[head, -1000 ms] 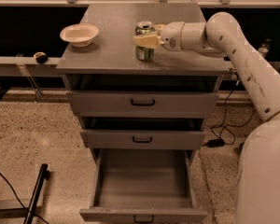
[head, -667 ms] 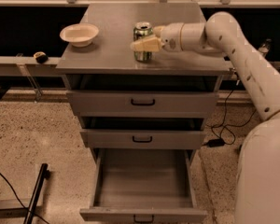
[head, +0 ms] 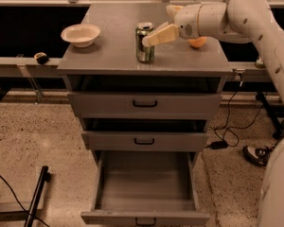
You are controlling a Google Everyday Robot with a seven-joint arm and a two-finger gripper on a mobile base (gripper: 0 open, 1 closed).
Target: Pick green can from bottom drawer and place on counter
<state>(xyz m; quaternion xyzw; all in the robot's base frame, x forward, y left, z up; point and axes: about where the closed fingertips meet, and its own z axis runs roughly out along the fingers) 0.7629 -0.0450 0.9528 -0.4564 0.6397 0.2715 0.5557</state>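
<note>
The green can (head: 144,42) stands upright on the counter (head: 113,18), near its front middle. My gripper (head: 157,32) is just to the right of the can, at the height of its upper half. Its fingers (head: 161,33) are open, and the near one points at the can's right side without wrapping it. The bottom drawer (head: 144,217) is pulled out and its inside shows nothing in it.
A white bowl (head: 80,34) sits on the counter's left side. An orange (head: 198,43) lies on the counter behind my wrist. The two upper drawers are slightly ajar. Cables and a shoe (head: 255,155) lie on the floor at right.
My gripper has let go of the can and drawn back to the right. The can stays upright on the counter.
</note>
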